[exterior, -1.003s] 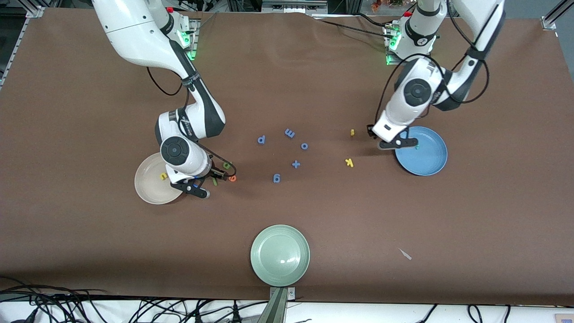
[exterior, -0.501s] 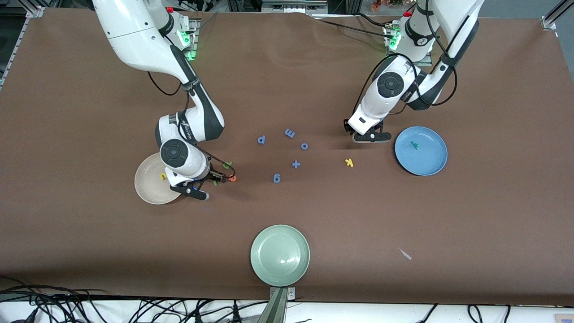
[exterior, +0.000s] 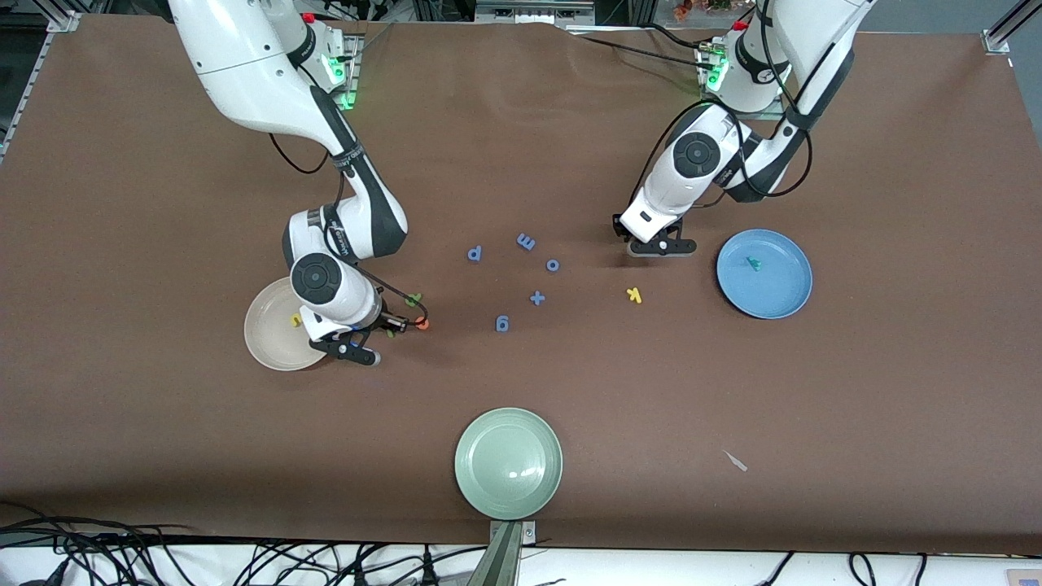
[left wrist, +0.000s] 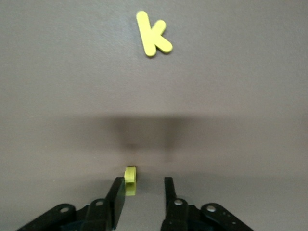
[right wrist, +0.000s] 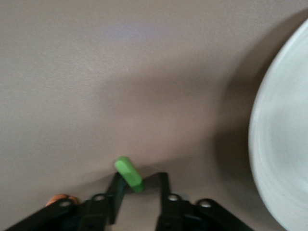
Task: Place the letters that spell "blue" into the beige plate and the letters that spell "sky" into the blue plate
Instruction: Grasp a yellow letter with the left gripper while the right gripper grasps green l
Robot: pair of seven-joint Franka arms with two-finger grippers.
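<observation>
The beige plate (exterior: 269, 342) holds a yellow u (exterior: 296, 320). Beside it, toward the table's middle, lie a green b (exterior: 414, 300), an orange e (exterior: 422, 324) and a green bar l (exterior: 392, 331). My right gripper (exterior: 387, 329) is low over the l (right wrist: 129, 174); its jaws (right wrist: 140, 175) stand narrowly apart, and the bar touches one finger. The blue plate (exterior: 773, 293) holds a teal letter (exterior: 755, 263). My left gripper (exterior: 633, 238) is down at a small yellow letter (left wrist: 130, 180), which rests against one finger of open jaws (left wrist: 143, 180). The yellow k (exterior: 634, 295) lies nearer the camera.
Several blue letters and a blue plus (exterior: 537, 298) are scattered in the table's middle. A pale green plate (exterior: 488, 480) sits by the front edge. A small pale scrap (exterior: 737, 461) lies toward the left arm's end.
My left gripper left the blue plate's edge, where the teal letter now shows, and came down at the small yellow letter. My right gripper's jaws narrowed around the green l.
</observation>
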